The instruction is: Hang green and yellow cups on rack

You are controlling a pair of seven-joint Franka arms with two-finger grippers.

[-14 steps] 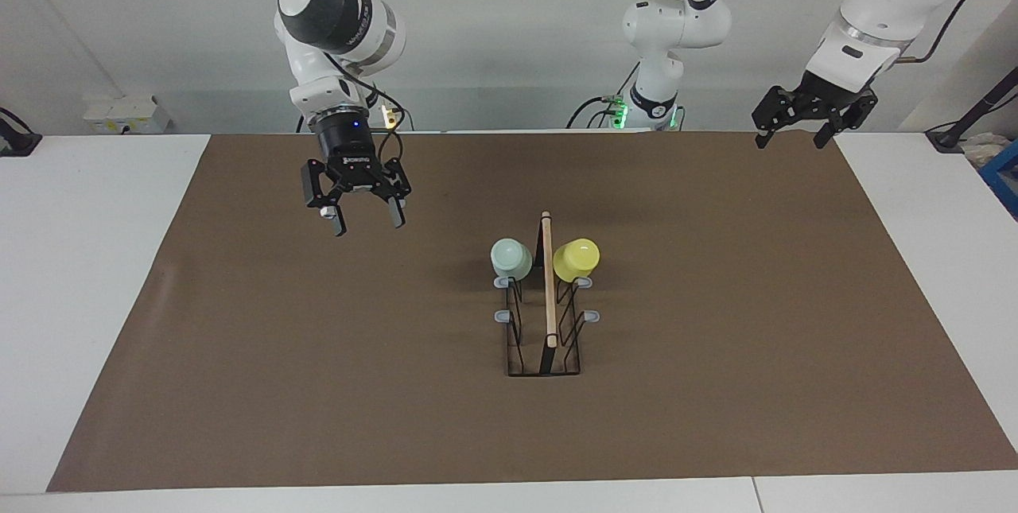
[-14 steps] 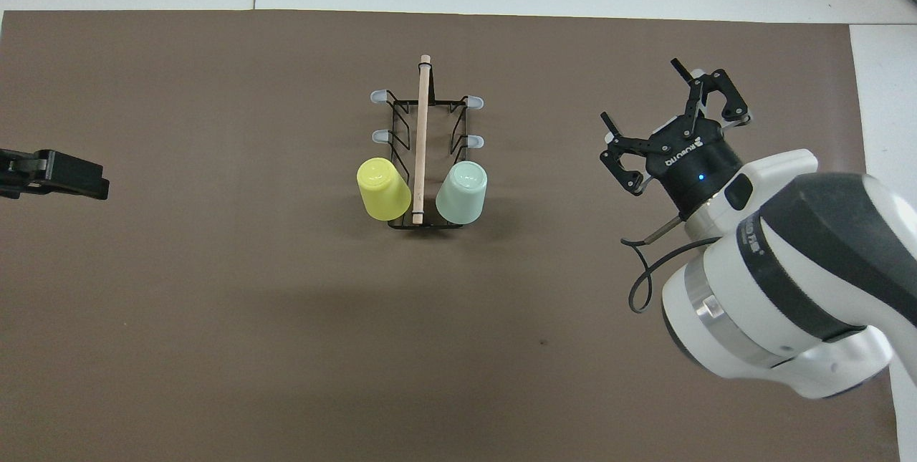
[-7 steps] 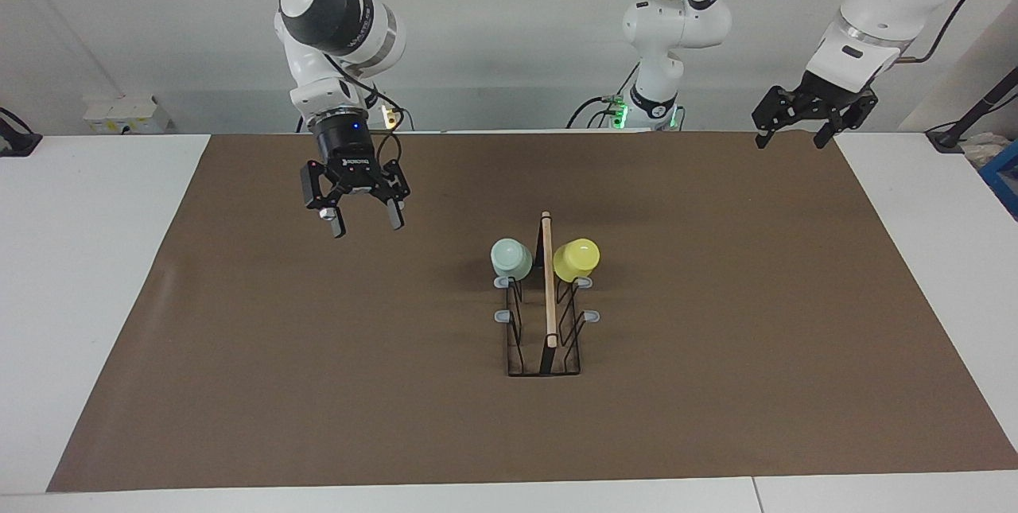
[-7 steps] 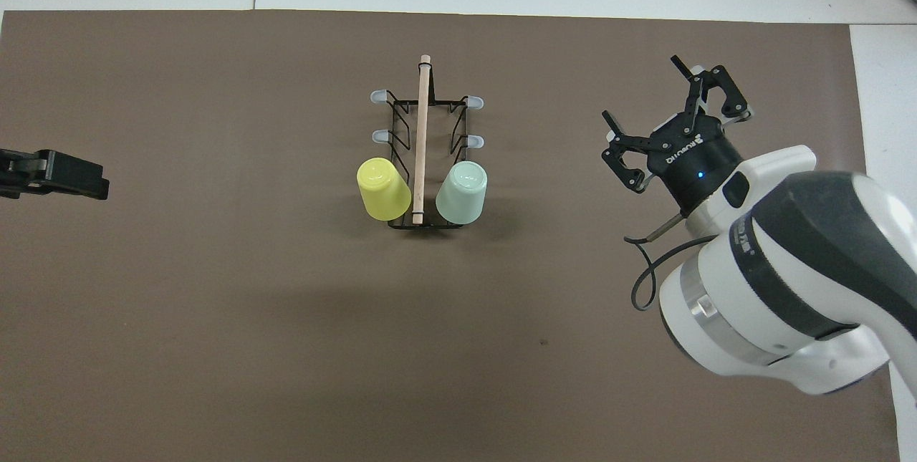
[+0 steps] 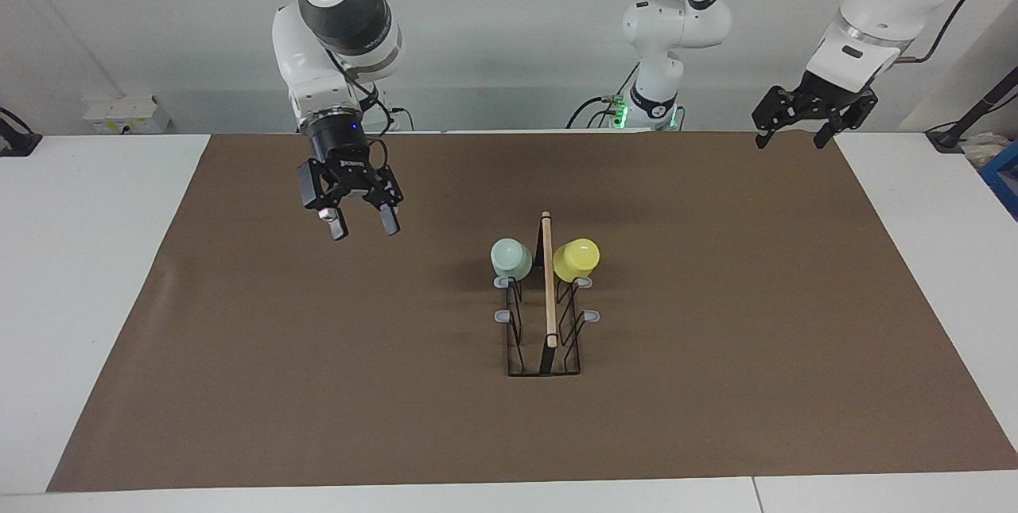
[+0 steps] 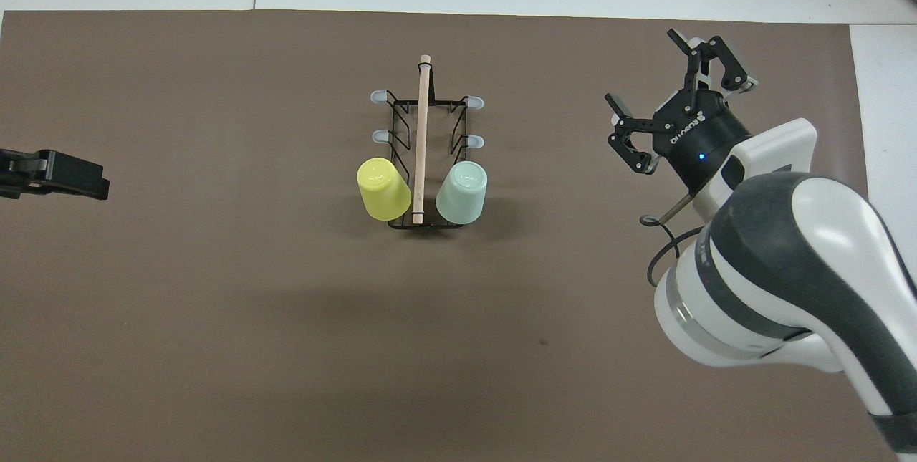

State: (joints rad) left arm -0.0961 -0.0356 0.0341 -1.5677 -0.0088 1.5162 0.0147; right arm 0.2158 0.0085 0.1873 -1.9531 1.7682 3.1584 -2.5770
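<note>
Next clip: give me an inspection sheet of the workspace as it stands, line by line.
Surface: brown mat covering a white table.
Job's things: green cup and yellow cup hang upside down on the two pegs of the rack nearest the robots, one each side of its wooden rod; four pegs bare.
Clutter: nothing seen on the mat.
Grippers: right gripper open and empty, raised over the mat toward its own end; left gripper open and empty, waiting over the middle of the mat's edge at its own end.
Cables: black cable looping at the right wrist.
Surroundings: third white arm with green lights at the table's edge.
</note>
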